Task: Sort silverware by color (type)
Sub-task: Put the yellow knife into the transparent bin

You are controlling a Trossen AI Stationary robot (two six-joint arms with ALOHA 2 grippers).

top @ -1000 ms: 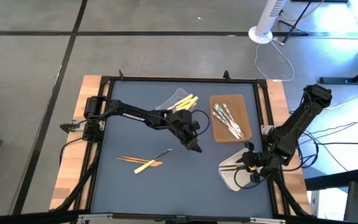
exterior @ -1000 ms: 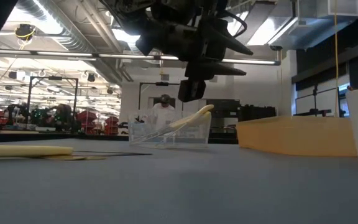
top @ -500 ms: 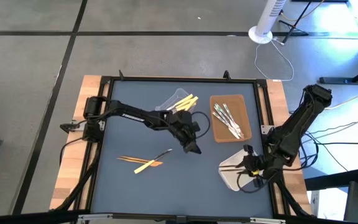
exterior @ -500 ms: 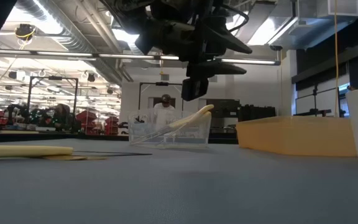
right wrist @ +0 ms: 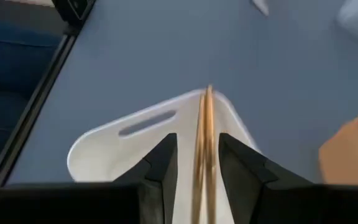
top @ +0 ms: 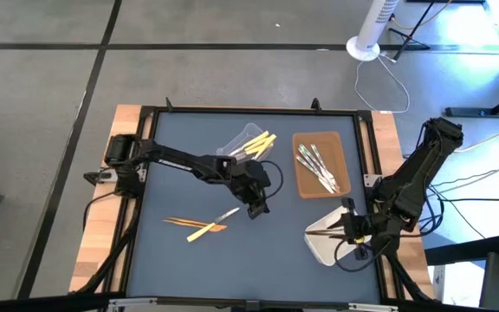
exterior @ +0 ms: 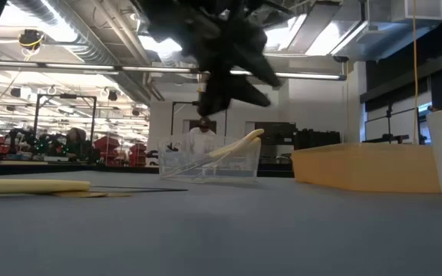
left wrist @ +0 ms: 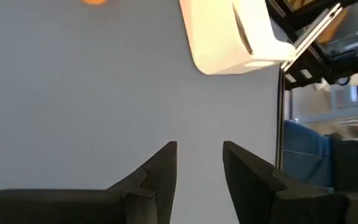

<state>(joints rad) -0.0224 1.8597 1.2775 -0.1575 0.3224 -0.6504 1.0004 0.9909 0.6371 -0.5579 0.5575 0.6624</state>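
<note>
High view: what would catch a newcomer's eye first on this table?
Probably the left gripper, open and empty above mid-table, just beside the loose silverware still lying toward the front left. Next, the right gripper at the front right, part open and empty over the orange-brown utensils in the white tray. Behind them, yellow pieces fill the clear tub and silver ones lie on the brown tray.
</note>
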